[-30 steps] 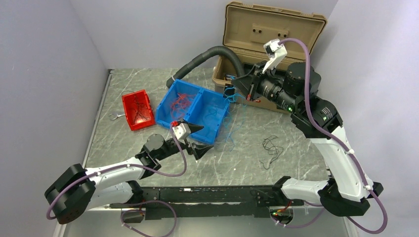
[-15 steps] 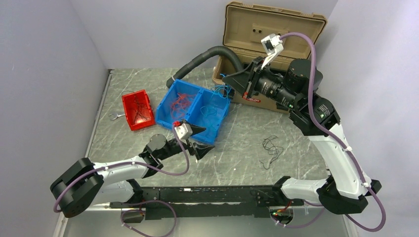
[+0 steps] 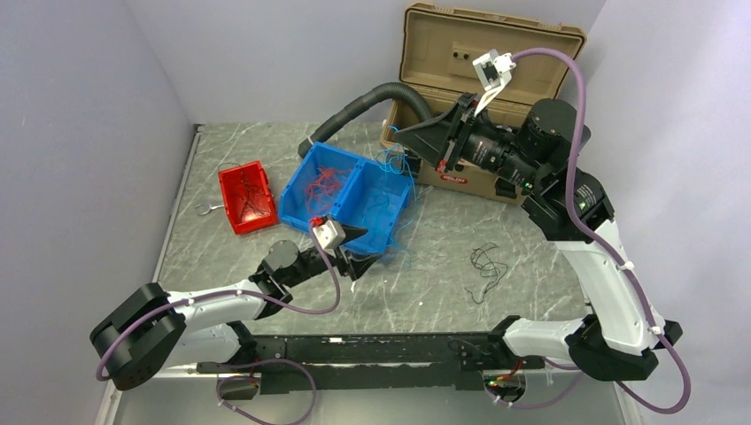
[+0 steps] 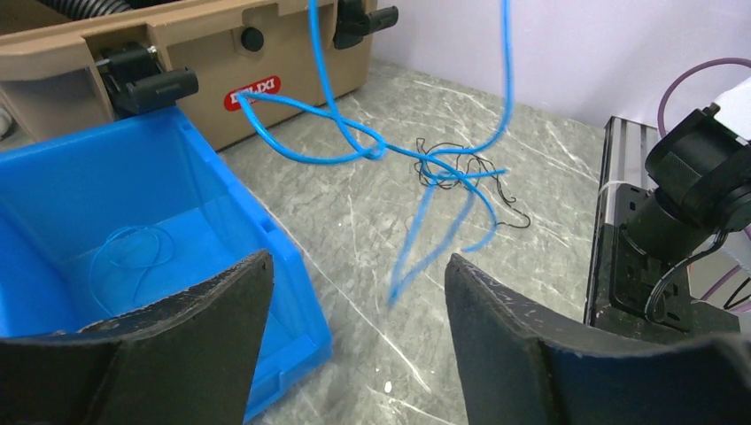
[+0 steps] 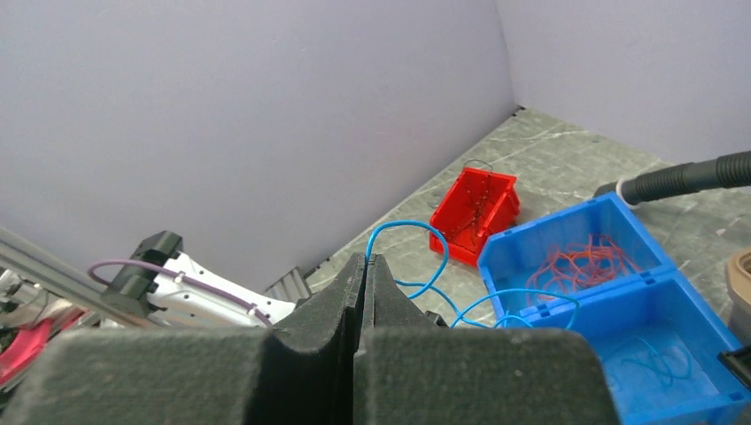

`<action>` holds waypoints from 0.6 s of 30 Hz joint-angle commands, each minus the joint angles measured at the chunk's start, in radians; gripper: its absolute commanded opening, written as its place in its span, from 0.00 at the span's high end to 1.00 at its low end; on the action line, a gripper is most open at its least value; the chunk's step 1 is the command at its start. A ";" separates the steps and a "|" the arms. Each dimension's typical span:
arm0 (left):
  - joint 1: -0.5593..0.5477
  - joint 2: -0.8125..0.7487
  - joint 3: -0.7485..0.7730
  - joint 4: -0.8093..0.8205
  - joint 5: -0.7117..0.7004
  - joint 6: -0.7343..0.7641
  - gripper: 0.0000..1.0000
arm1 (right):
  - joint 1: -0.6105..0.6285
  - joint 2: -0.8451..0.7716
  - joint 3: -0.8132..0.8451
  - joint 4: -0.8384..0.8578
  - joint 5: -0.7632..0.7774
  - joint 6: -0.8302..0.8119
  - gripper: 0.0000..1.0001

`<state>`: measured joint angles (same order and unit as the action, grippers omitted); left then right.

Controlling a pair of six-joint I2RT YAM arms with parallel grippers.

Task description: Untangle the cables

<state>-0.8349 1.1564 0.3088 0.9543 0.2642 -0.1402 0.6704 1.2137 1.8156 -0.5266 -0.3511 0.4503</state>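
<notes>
Fingers of the right hand (image 5: 363, 260) are pressed together on a blue cable (image 4: 372, 150), raised in front of the tan case (image 3: 489, 44). Its strands hang down past the blue bin (image 4: 106, 177) to the left hand (image 4: 354, 301), whose jaws stand wide, clamping nothing, with a blurred loop dangling between them. More blue cable lies in the bin's right compartment, red cables (image 3: 323, 184) in its left. Right of the bin, well apart, black cables (image 3: 485, 266) lie on the table (image 3: 425, 292). A red bin (image 3: 248, 197) sits just left of the blue one.
</notes>
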 commanded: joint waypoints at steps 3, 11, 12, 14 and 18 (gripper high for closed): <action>-0.003 0.024 0.013 0.097 0.057 0.017 0.32 | 0.004 -0.006 0.045 0.073 -0.077 0.051 1.00; -0.005 0.061 0.091 -0.017 0.139 0.014 1.00 | 0.004 -0.012 0.060 0.077 -0.035 0.058 1.00; -0.005 0.056 0.096 -0.041 0.102 0.010 1.00 | 0.005 -0.016 0.067 0.061 0.000 0.043 1.00; -0.003 0.041 0.108 -0.115 0.004 0.006 1.00 | 0.004 -0.028 0.084 0.013 0.109 0.001 1.00; 0.006 0.001 0.130 -0.279 -0.247 -0.013 1.00 | 0.004 -0.064 0.111 -0.070 0.423 -0.100 1.00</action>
<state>-0.8356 1.2018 0.3962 0.8261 0.2497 -0.1257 0.6724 1.2072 1.8687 -0.5323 -0.2501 0.4526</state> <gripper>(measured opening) 0.014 0.009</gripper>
